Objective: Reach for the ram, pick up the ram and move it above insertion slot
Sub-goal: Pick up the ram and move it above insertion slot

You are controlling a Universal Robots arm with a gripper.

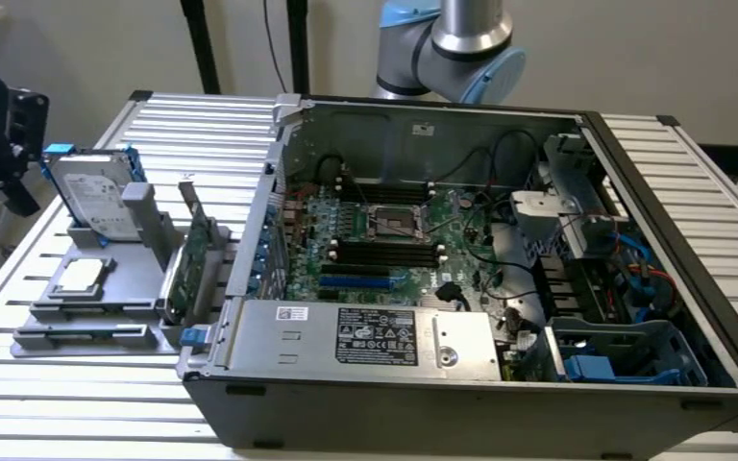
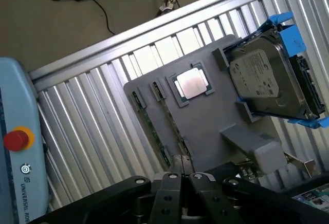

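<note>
Progress stands at the reach stage; ram (image 2: 174, 130) sits edge-on in a slot of the grey fixture (image 2: 211, 126), which lies at nine o'clock of the open computer case (image 1: 472, 403) in the exterior view and also carries a hard drive (image 2: 267, 80) and a processor (image 2: 193, 85). Gripper (image 2: 183, 183) hovers over the fixture near the ram's end, apart from it; it is clenched on nothing; pick-up and carry to the insertion slot (image 1: 388, 252) are judged outstanding.

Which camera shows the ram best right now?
The wrist view: it looks down on the gray holder, where the ram shows edge-on as a thin green strip in its slot. The exterior view shows the holder side-on; the ram there is a low dark strip.
</note>
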